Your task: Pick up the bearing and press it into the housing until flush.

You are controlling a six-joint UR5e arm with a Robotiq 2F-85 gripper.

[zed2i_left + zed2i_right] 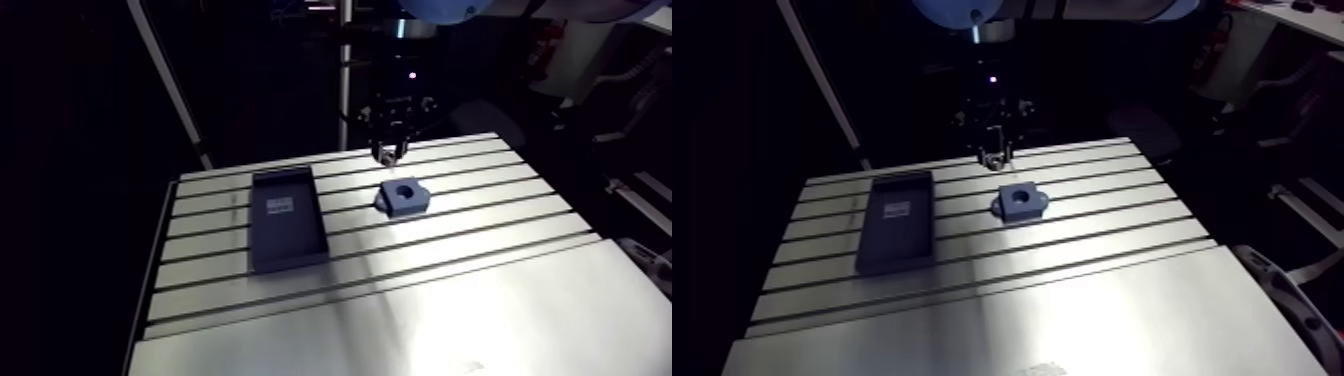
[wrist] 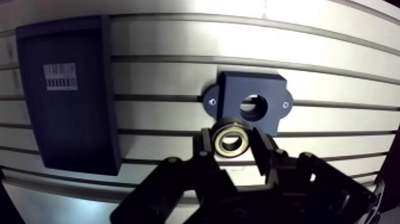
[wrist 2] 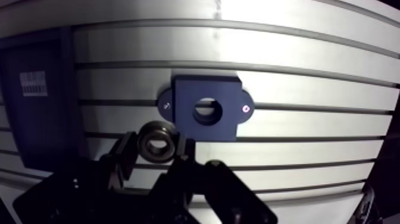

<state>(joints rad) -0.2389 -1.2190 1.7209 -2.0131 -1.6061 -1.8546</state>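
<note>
Gripping bearing (image 2: pixel 231 138), seemingly clear of housing (image 2: pixel 233 100).

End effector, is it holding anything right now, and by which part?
The end effector holds the bearing, its fingers pinching the outer ring on opposite sides.

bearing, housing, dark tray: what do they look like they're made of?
Bearing: metal, likely steel, going by the bright glossy inner ring and darker outer rim.
Housing: matte dark blue-grey with no glare and crisp edges. It could be plastic or coated metal; I cannot tell which.
Tray: matte dark, with thin raised walls and a white barcode label. Probably plastic.
</note>
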